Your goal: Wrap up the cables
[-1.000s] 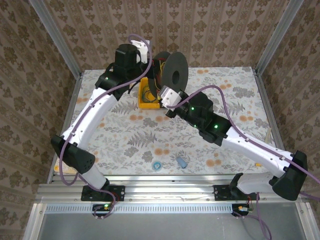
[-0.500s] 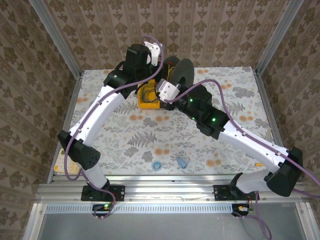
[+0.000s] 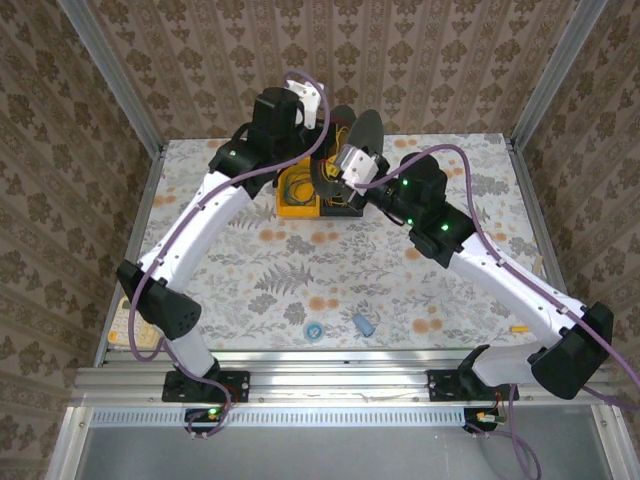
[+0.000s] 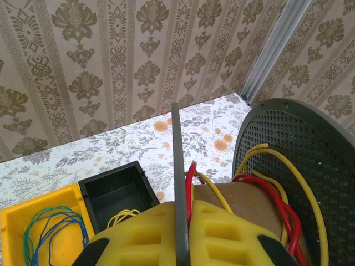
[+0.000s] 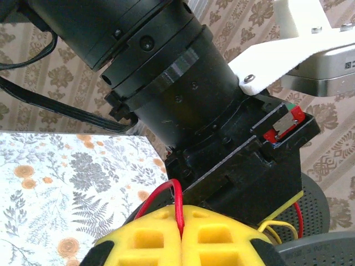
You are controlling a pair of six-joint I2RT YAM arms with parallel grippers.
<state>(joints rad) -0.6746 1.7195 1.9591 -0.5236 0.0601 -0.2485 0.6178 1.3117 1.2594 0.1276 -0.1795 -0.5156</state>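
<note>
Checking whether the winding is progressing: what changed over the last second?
The left gripper, clamped on the spool, swung right and turned the spool more edge-on to the top camera. The right gripper, pinching the red cable, moved away from the arm bases toward the spool. Both grippers stayed shut, and the yellow tray did not move.

Floral table [image 3: 250,280] — yellow bin [image 3: 297,208], blue ring [image 3: 314,330], blue cap [image 3: 364,325] near front edge

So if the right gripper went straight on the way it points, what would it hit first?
Probably the left arm's black wrist housing, right ahead of the right gripper, which is shut on the red wire. The gap looks small, though depth is hard to judge.
</note>
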